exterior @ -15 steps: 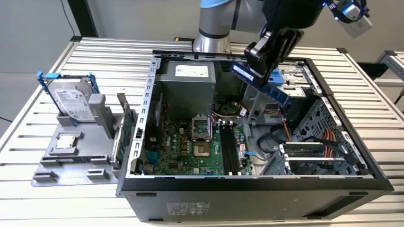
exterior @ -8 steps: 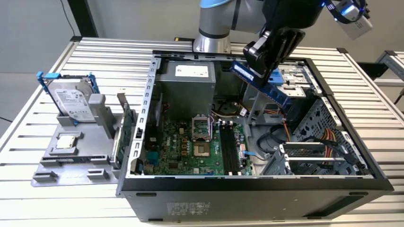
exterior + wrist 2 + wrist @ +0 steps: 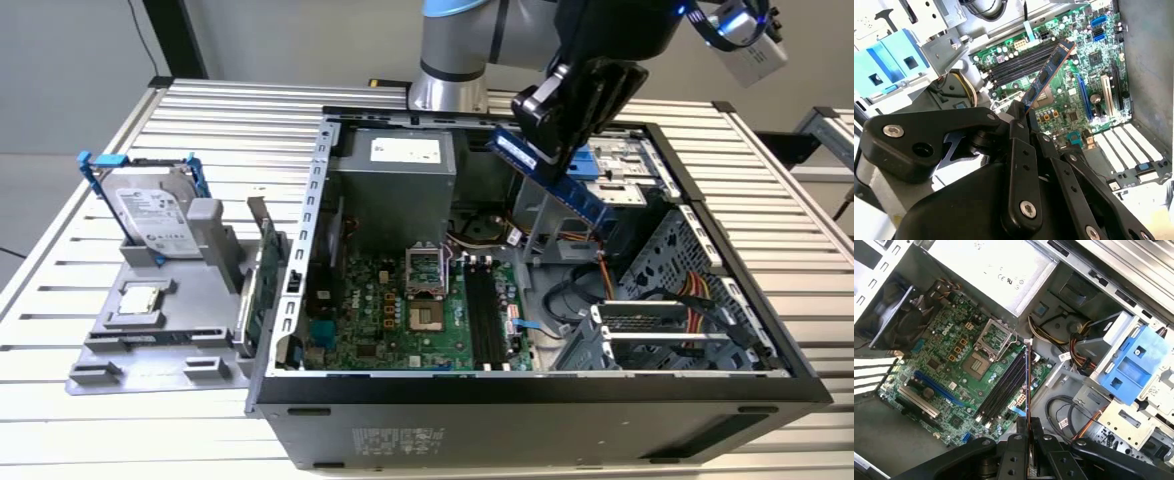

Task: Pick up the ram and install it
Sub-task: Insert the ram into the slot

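1. Tabletop (image 3: 120,440) of metal slats carries an open computer case (image 3: 534,388), whose black wall lies closest to the tabletop's near edge in the exterior view.
2. Toward the tabletop's edge on the exterior view's left, just beside the case, a grey tray (image 3: 134,350) holds a silver hard drive (image 3: 150,215) in a blue frame and an upright green card (image 3: 267,262).
3. Inside the case the green motherboard (image 3: 400,310) (image 3: 1074,95) (image 3: 954,370) lies flat, and its long black slots (image 3: 483,320) (image 3: 1019,57) (image 3: 1001,385) run from near to far.
4. Above the far half of the case, the claw (image 3: 545,128) (image 3: 1021,112) (image 3: 1028,425) is clenched on the ram (image 3: 585,197) (image 3: 1046,75) (image 3: 1027,385), a thin blue-green stick.
5. The fingers pinch the ram near its middle. The rest juts beyond the fingertips, slanting downward over the case's interior.
6. The ram hangs in the air, well apart from the slots. In the first wrist view it lies at an angle to them.
7. The arm (image 3: 454,50) rises near the tabletop's far edge, behind the case.
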